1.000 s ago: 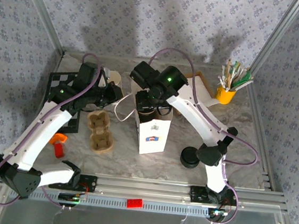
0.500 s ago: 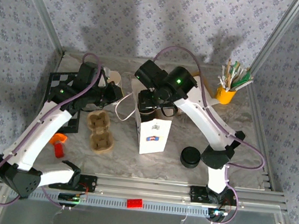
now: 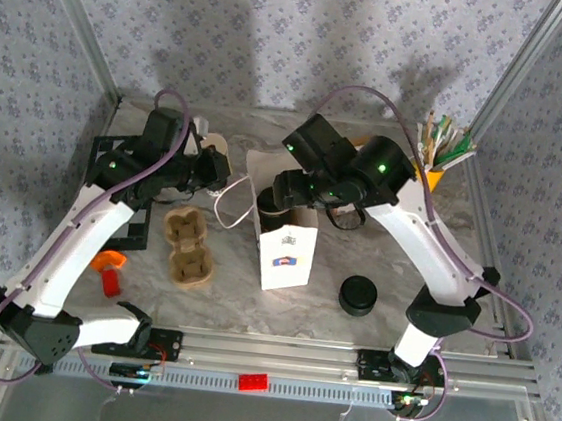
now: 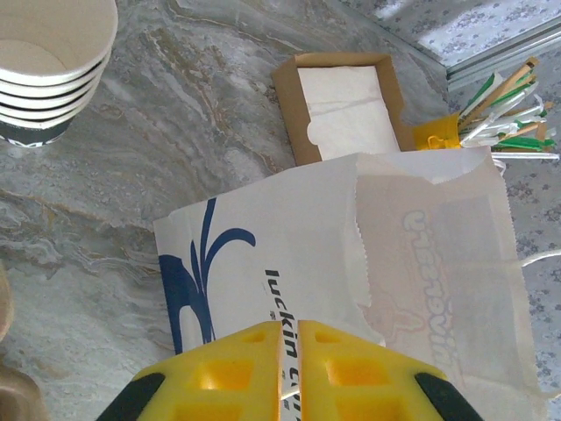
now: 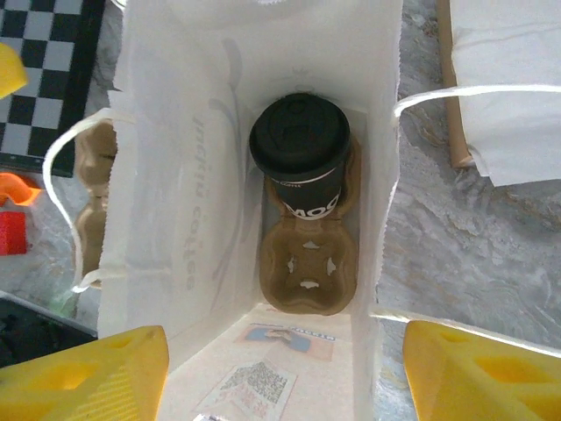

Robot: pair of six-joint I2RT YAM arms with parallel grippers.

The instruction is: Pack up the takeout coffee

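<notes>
**Our left jaws hover beside the bag**

We see our left gripper (image 4: 287,331) with its yellow fingers pressed almost together. A thin pale sliver shows in the slit, and the jaws are empty beside the white paper bag (image 4: 394,263). The bag spreads ahead of the jaws and off to their right, its blue logo and dark lettering facing us. Just beyond it, straight ahead, sits a brown box (image 4: 287,114) of white napkins (image 4: 344,101). Far ahead to the left stands a stack of cream cups (image 4: 53,66). Far ahead to the right is a yellow cup (image 4: 436,133) of stirrers. The marbled table (image 4: 175,132) lies beneath.
</notes>
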